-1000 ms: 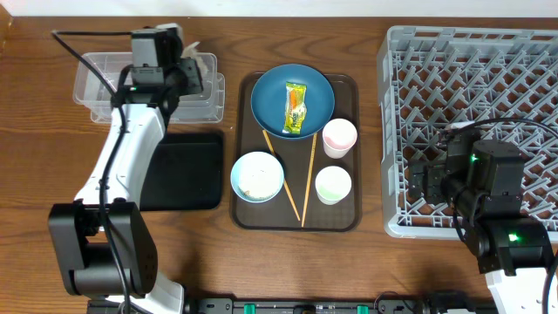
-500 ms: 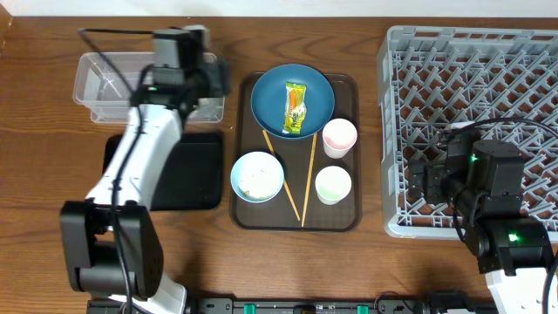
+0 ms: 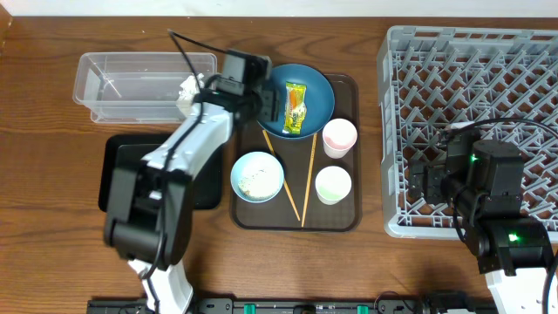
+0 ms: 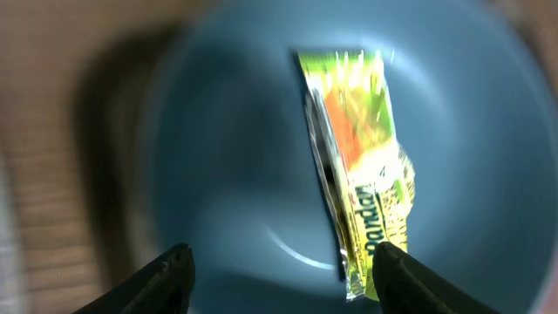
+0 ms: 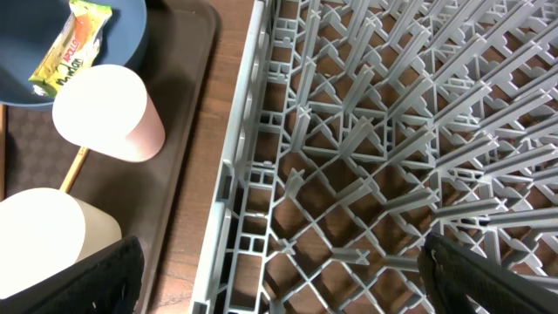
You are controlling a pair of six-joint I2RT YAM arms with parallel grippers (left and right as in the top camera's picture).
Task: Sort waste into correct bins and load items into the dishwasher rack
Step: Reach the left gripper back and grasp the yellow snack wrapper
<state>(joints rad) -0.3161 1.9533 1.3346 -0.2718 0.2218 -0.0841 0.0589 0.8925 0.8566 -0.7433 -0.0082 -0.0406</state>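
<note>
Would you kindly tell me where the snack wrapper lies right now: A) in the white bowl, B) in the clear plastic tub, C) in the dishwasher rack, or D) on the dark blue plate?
D: the snack wrapper lies flat on the dark blue plate, below the open left gripper, which is not holding it.

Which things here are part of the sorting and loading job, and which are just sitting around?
Job: snack wrapper, tissue, rice scraps, clear tub, black tray, blue plate, white bowl, pink cup, white cup, chopsticks, dishwasher rack.
Just there: brown serving tray, wooden table.
</note>
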